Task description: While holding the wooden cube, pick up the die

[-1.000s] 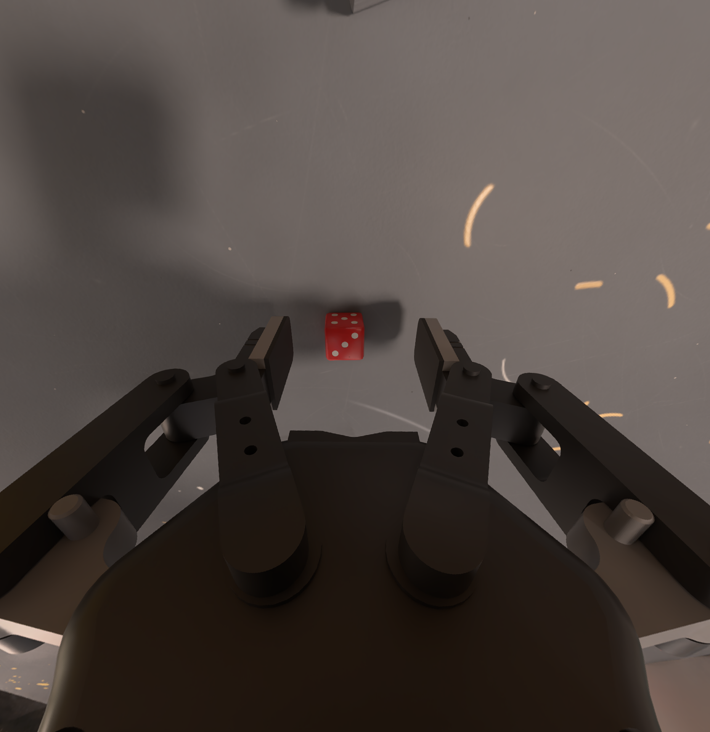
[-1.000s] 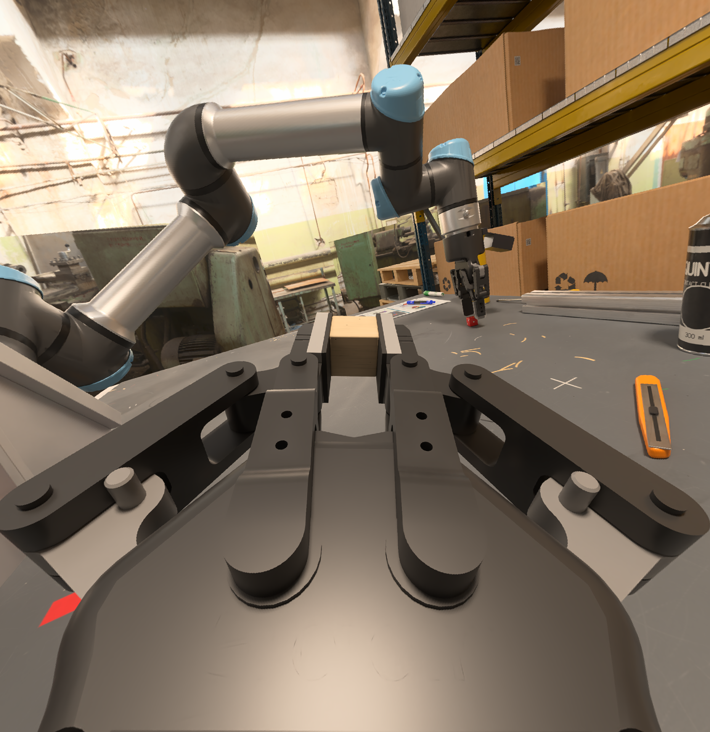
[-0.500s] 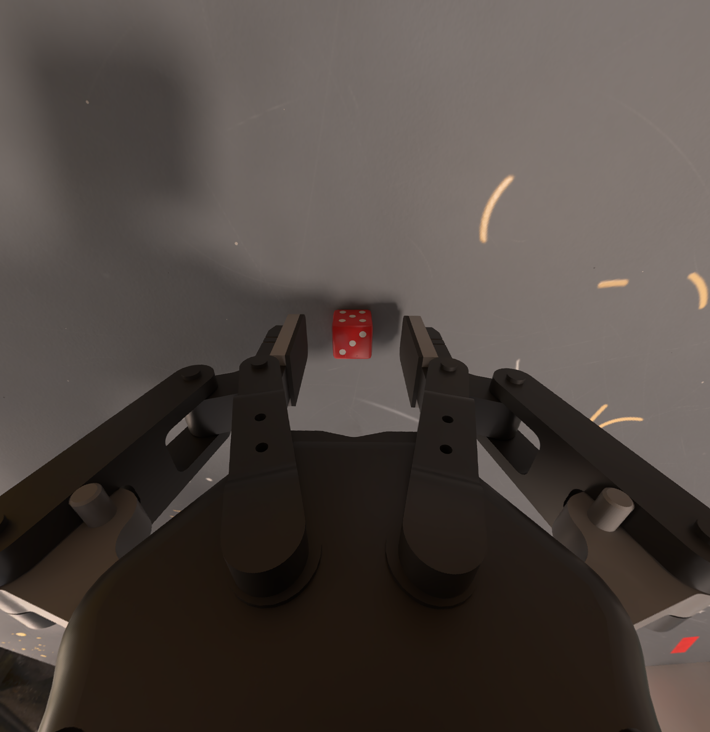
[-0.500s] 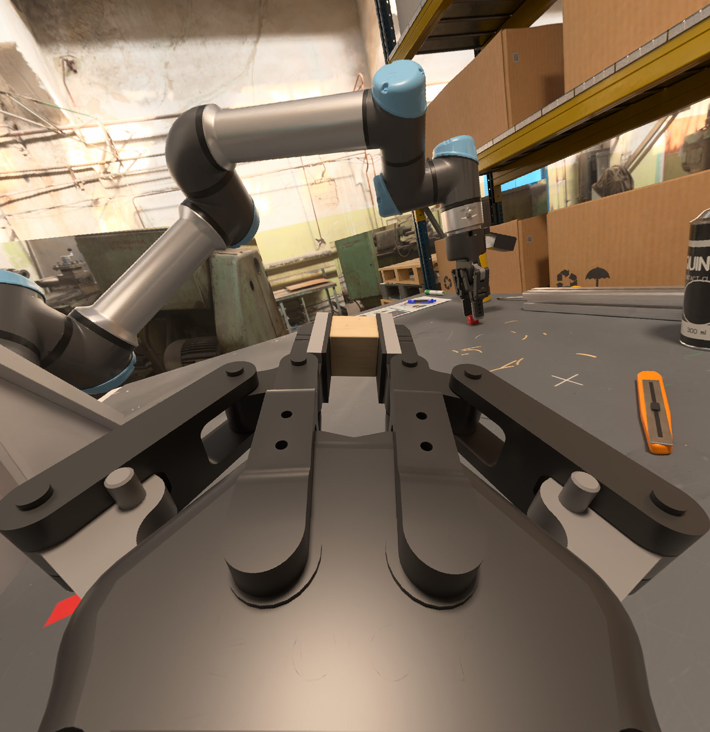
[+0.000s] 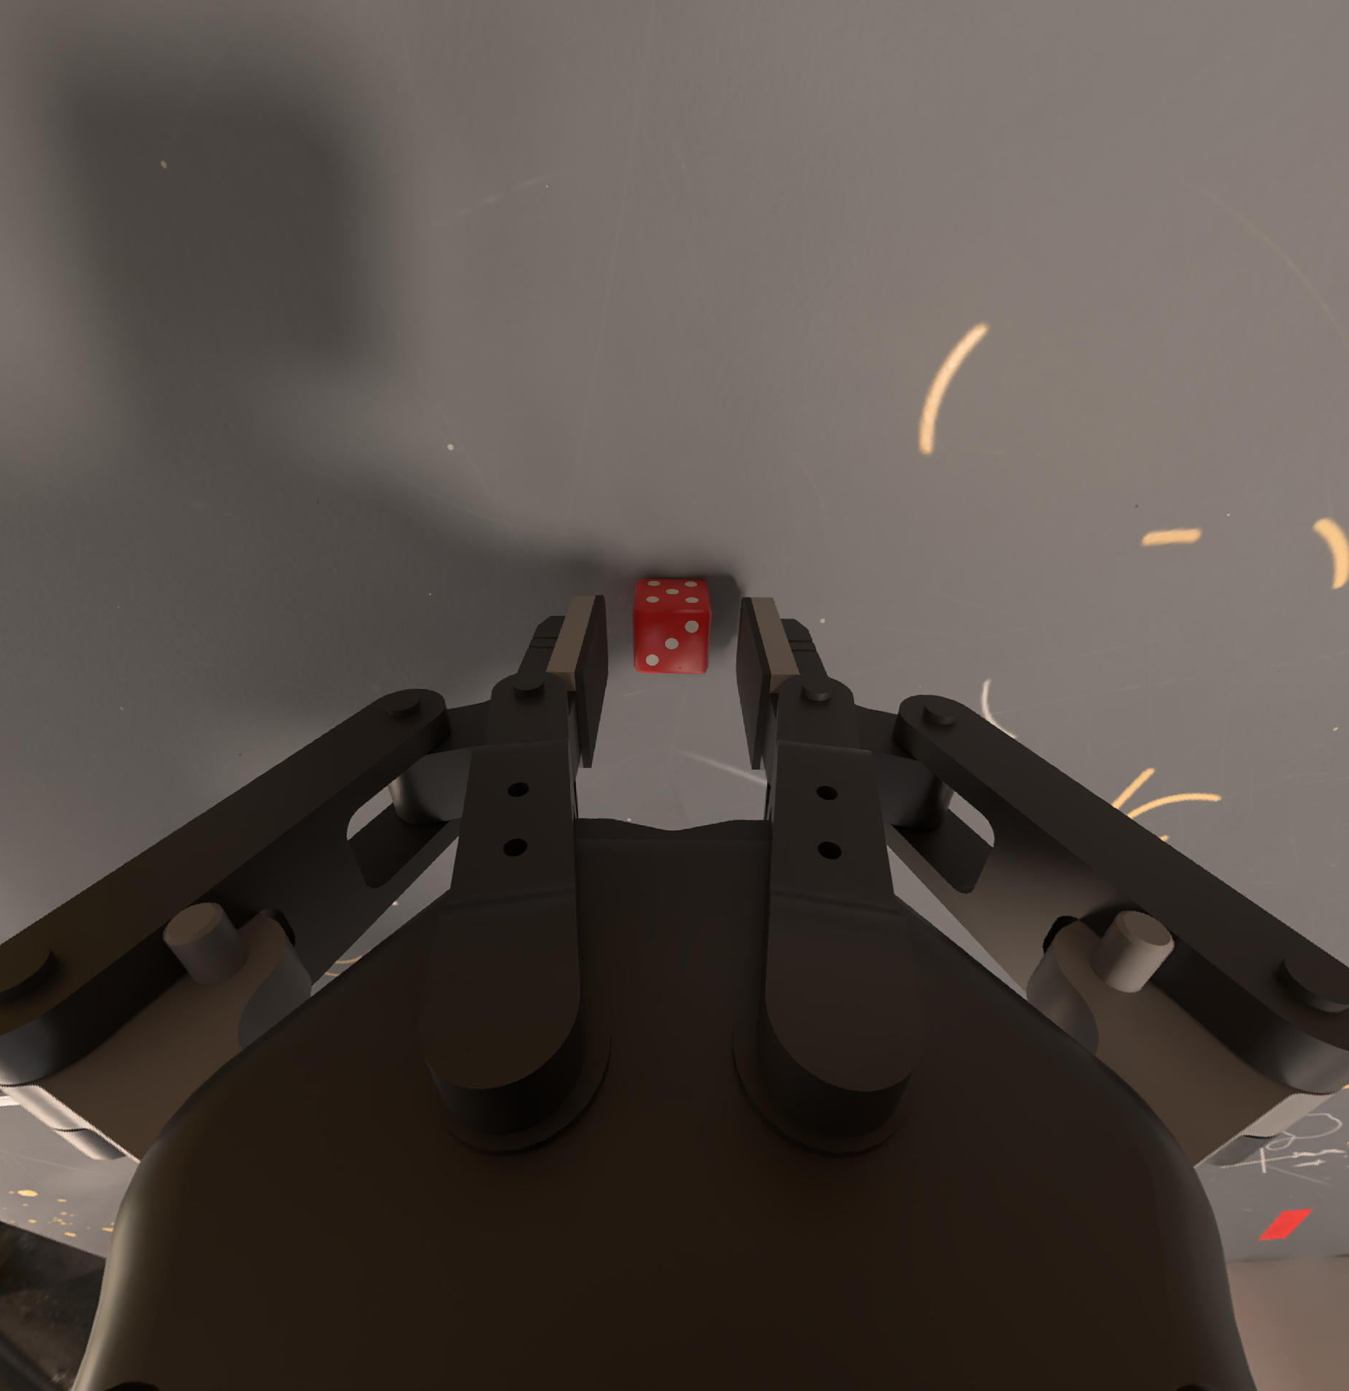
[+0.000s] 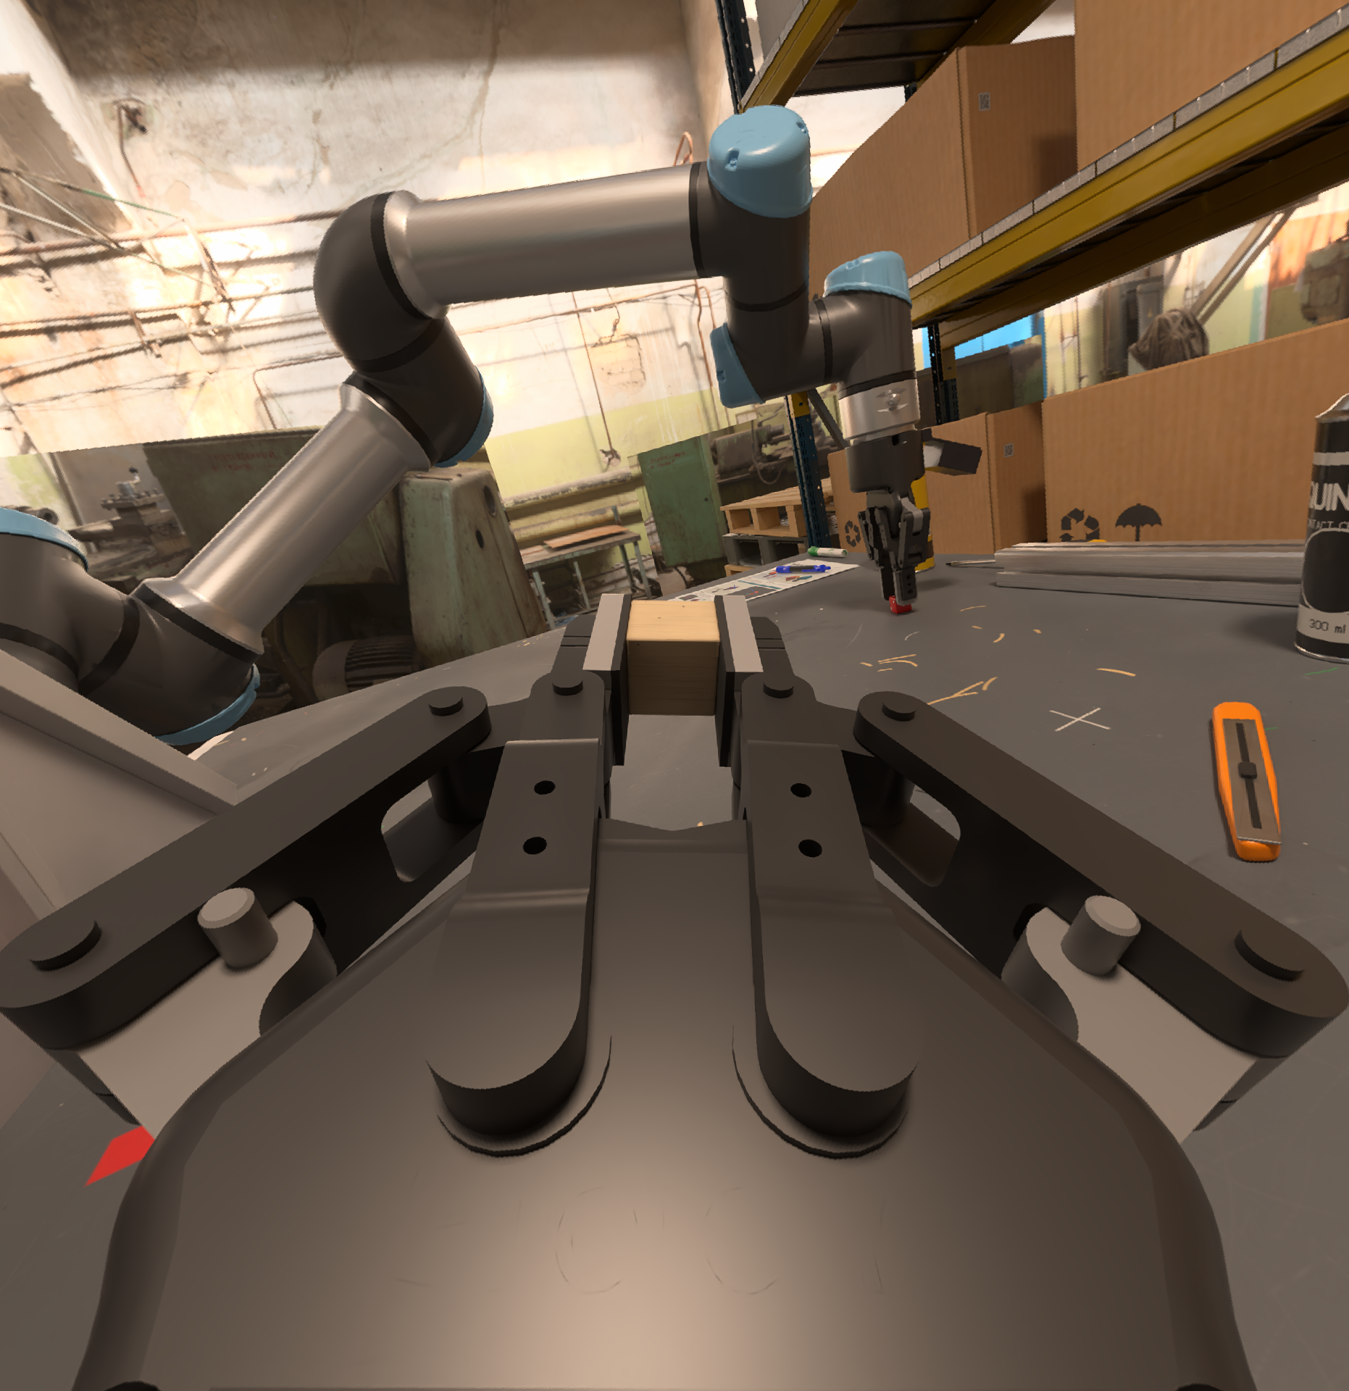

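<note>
A small red die (image 5: 671, 626) with white pips sits on the grey table, between the two fingers of my left gripper (image 5: 671, 640). The jaws stand part-closed with a narrow gap on each side of the die, not touching it. In the right wrist view the left gripper (image 6: 899, 595) points straight down over the die (image 6: 899, 604) far off on the table. My right gripper (image 6: 671, 640) is shut on the light wooden cube (image 6: 671, 661) and holds it above the table.
An orange utility knife (image 6: 1247, 779) lies on the table at right. A black spray can (image 6: 1338, 538) stands at far right. Metal bars (image 6: 1146, 572) and a sheet with markers (image 6: 777, 579) lie at the back. Wood shavings (image 5: 950, 388) are scattered near the die.
My left gripper's fingers have closed in around the die and the gripper has come lower. The right gripper still holds the cube, almost unmoved.
</note>
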`<action>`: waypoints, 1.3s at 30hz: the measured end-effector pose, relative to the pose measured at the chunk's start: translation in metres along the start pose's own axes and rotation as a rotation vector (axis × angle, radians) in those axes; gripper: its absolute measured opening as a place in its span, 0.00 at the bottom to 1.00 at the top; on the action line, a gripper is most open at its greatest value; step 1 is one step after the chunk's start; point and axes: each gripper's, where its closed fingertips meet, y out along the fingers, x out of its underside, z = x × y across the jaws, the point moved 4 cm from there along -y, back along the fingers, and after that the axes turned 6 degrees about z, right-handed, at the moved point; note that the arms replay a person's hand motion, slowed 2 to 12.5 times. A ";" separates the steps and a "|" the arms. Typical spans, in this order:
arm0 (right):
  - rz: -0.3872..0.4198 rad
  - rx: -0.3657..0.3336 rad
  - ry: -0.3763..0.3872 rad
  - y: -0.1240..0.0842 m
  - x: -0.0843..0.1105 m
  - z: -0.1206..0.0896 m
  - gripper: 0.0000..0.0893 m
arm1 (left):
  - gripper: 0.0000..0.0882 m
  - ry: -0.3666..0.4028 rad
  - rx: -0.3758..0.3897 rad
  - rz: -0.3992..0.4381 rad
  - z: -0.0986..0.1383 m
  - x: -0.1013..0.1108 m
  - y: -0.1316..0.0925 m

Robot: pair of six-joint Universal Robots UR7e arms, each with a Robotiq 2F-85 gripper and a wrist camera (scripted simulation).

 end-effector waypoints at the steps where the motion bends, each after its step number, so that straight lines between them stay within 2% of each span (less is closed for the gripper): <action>1: -0.001 0.000 -0.001 0.000 0.000 0.000 0.21 | 0.35 -0.001 0.000 0.000 0.000 0.000 0.000; 8: -0.002 0.000 -0.003 0.000 0.000 0.000 0.21 | 0.20 0.002 0.004 0.004 0.000 0.000 0.000; 15: -0.006 0.004 -0.007 0.000 0.001 0.001 0.21 | 0.20 0.001 -0.008 0.011 -0.003 0.001 -0.003; 20: -0.009 0.008 -0.012 0.001 0.002 0.001 0.21 | 0.20 0.018 -0.027 0.021 -0.003 0.004 -0.019; 25: -0.011 0.006 -0.021 0.001 0.002 0.001 0.21 | 0.20 0.036 -0.029 0.047 -0.001 0.007 -0.055; 31: -0.020 -0.003 -0.039 0.002 0.003 -0.002 0.21 | 0.20 0.079 -0.057 0.081 0.009 0.015 -0.114; 39: -0.033 -0.012 -0.073 0.003 0.004 -0.006 0.21 | 0.20 0.215 -0.089 0.118 0.048 0.037 -0.195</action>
